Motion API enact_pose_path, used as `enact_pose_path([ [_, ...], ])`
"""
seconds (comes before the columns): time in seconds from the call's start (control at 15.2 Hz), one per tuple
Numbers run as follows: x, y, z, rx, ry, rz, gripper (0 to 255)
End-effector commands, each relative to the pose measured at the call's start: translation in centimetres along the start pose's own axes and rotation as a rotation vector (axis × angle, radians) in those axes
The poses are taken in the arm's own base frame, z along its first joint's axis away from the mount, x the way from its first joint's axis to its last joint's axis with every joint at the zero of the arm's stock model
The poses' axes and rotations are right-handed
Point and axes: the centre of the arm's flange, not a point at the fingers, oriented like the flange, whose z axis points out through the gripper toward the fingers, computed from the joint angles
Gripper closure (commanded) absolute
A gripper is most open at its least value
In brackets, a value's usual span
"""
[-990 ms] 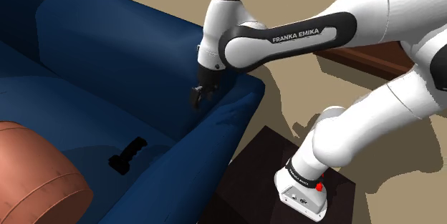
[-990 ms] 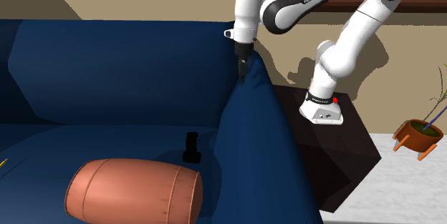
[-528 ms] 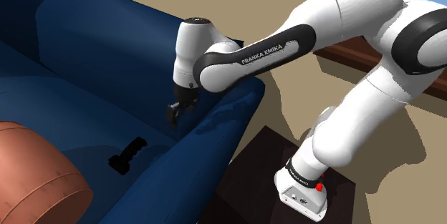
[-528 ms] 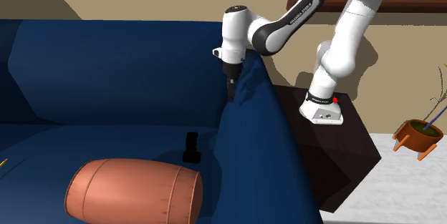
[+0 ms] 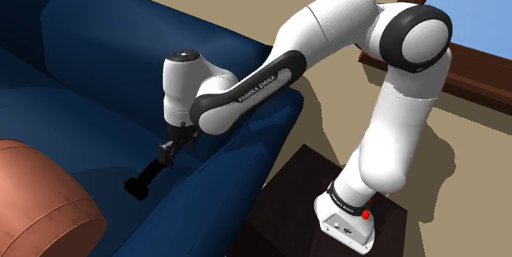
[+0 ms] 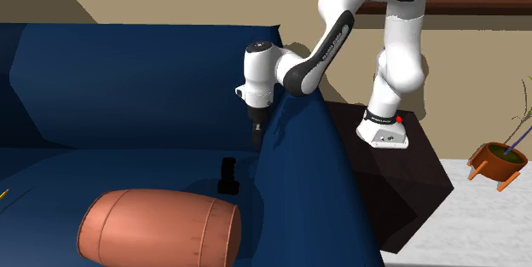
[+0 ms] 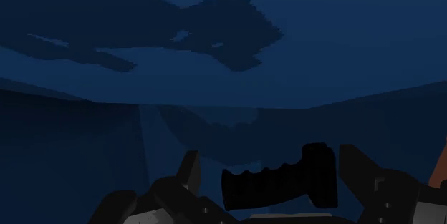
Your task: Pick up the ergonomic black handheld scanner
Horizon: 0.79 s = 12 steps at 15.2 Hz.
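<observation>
While claw (image 7: pixel 272 164) gapes wide over smooth navy sofa (image 7: pixel 215 29), ribbed black scanner (image 7: pixel 283 185) lies within gap.

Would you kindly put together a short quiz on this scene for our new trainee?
1. True or false: the black two-finger hand holds the black pistol-shaped handheld scanner up off the dark blue sofa.
2. What else lies on the sofa seat? A) a reddish-brown barrel B) a white mug C) a green book
3. In the wrist view, how do the hand's fingers stand?
Key: 1 false, the scanner lies on the seat below the hand. 2 A. 3 Apart, either side of the scanner.
</observation>
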Motion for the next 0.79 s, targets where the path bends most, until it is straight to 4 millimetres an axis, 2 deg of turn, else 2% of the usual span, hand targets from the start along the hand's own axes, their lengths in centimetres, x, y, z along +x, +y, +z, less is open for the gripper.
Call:
enact_pose_path([
  [0.0,1.2,-1.7,1.7,-0.005,0.001,-0.001,0],
  [0.59,6.9,-8.4,9.9,-0.027,0.001,-0.008,0],
  [0.73,7.5,-9.1,11.3,-0.029,0.001,-0.009,0],
])
